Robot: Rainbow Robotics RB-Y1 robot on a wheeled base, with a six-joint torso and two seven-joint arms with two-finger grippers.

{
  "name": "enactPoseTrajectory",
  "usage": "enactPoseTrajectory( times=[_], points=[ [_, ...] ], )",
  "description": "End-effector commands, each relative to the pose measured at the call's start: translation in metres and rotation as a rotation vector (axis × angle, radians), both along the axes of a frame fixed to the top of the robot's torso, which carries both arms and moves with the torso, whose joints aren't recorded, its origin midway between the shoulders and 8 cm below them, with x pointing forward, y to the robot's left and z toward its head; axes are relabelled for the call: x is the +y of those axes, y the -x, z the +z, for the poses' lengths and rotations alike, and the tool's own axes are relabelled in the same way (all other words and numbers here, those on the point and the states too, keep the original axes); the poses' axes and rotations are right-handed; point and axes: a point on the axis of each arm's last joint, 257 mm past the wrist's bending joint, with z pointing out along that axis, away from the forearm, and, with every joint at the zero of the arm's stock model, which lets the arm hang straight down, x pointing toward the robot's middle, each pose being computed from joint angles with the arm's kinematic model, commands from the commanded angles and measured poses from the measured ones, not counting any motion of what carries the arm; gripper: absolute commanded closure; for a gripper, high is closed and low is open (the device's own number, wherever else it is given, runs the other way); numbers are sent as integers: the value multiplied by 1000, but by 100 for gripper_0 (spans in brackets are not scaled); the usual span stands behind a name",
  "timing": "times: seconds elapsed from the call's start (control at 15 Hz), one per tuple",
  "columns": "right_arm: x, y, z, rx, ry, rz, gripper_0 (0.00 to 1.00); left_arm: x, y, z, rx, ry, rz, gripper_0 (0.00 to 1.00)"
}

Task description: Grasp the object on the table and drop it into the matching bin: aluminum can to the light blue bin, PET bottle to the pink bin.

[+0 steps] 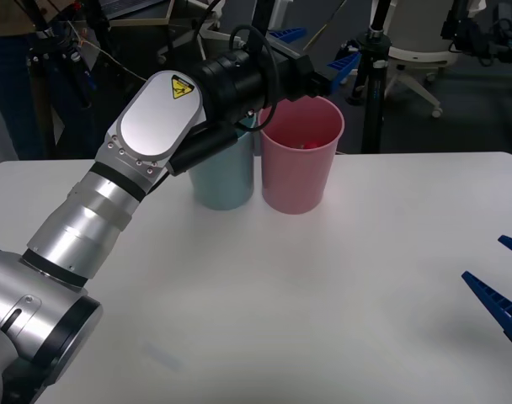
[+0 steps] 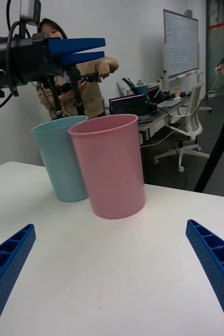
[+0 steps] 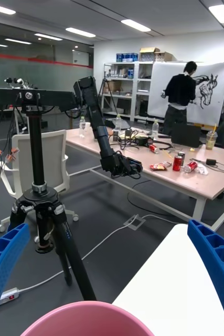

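The pink bin (image 1: 298,168) (image 2: 112,168) stands upright at the back middle of the white table (image 1: 281,303), touching the light blue bin (image 1: 224,181) (image 2: 56,157) on its left. My left gripper (image 2: 91,51) (image 3: 106,228) hovers open over the pink bin's rim (image 3: 85,315) with nothing between its fingers. A small red patch (image 1: 305,145) shows deep inside the pink bin; the PET bottle is otherwise hidden. My right gripper (image 1: 483,257) (image 2: 110,226) rests open well above the table's right side, facing the bins.
A black tripod (image 1: 374,84) (image 3: 38,199) stands just behind the table's far edge, with a white office chair (image 1: 416,59) beyond it. The bare tabletop (image 2: 112,283) spreads wide in front of the bins.
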Motion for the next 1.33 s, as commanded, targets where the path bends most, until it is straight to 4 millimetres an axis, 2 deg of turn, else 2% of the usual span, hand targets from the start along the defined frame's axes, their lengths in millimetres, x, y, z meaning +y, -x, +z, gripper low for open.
enactPoseTrajectory(
  times=[0.07, 0.33, 0.53, 0.87, 1.33],
  points=[
    [0, 0, 0, 0, 0, 0, 0, 0, 0, 0, -1, 2, -2, 0],
    [0, 0, 0, 0, 0, 0, 0, 3, 1, 4, 2, 17, -12, 0],
    [0, 0, 0, 0, 0, 0, 0, 13, 6, 5, -28, -11, -47, 0],
    [0, 0, 0, 0, 0, 0, 0, 48, 22, -6, -40, -40, -136, 0],
    [0, 0, 0, 0, 0, 0, 0, 110, 47, -4, -74, -63, -192, 0]
  ],
)
